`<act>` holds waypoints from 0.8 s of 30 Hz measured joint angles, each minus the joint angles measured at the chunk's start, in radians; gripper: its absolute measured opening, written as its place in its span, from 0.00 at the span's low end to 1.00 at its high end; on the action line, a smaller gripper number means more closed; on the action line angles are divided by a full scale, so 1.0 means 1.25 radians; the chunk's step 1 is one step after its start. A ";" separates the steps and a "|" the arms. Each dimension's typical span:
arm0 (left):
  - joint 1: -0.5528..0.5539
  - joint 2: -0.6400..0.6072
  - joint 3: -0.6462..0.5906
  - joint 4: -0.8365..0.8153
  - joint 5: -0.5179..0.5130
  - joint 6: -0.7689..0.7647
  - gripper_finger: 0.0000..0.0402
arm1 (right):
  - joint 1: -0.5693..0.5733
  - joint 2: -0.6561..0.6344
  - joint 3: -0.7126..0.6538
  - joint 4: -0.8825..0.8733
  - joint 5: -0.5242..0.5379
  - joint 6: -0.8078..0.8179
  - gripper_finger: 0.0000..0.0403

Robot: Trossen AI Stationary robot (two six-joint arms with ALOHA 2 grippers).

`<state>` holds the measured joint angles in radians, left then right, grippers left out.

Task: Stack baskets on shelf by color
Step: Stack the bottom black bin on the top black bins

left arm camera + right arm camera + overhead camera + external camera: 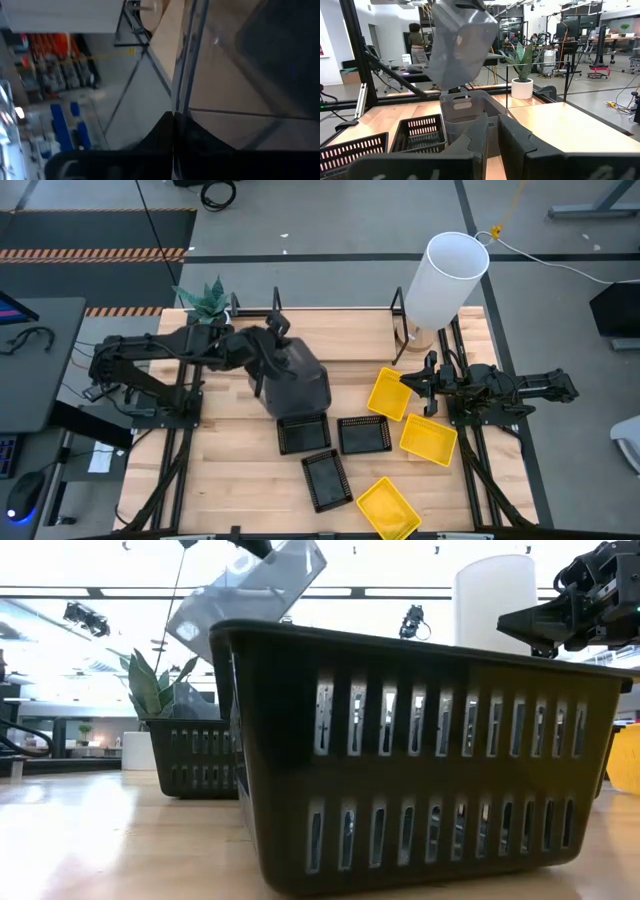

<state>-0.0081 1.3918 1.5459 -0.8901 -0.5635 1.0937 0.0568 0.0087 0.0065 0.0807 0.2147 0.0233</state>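
I see a tall white cylinder (pixel 445 278) at the wooden tabletop's (pixel 230 460) far edge, a potted plant (pixel 205 302) at its far-left corner, a person (pixel 416 42) standing in the room behind.

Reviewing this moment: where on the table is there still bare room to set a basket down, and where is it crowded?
Free: the table's front-left wood, left of the black mesh baskets, and the back strip between the shelf's looped ends. Crowded: centre to right front, where mesh baskets and yellow baskets cluster beside the right gripper. The left gripper holds a grey basket aloft over centre.
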 joint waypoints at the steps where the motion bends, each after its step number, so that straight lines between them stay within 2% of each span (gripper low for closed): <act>1: 0.008 0.000 0.000 0.005 0.017 0.030 0.02 | 0.000 0.000 0.000 0.000 0.000 0.000 0.11; 5: 0.037 0.002 -0.008 0.012 0.095 0.156 0.02 | 0.000 0.000 0.000 0.000 0.000 0.000 0.11; 10: 0.064 0.021 -0.066 0.046 0.156 0.283 0.02 | 0.000 0.000 0.000 0.000 0.000 0.000 0.11; 15: 0.063 0.047 -0.087 0.080 0.212 0.350 0.02 | 0.000 0.000 0.000 0.001 -0.001 0.000 0.11; 24: 0.064 0.094 -0.089 0.049 0.332 0.361 0.02 | 0.000 0.000 0.000 0.000 0.001 0.000 0.11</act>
<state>0.0715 1.5095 1.4345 -0.8288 -0.1487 1.5448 0.0568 0.0082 0.0067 0.0807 0.2153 0.0235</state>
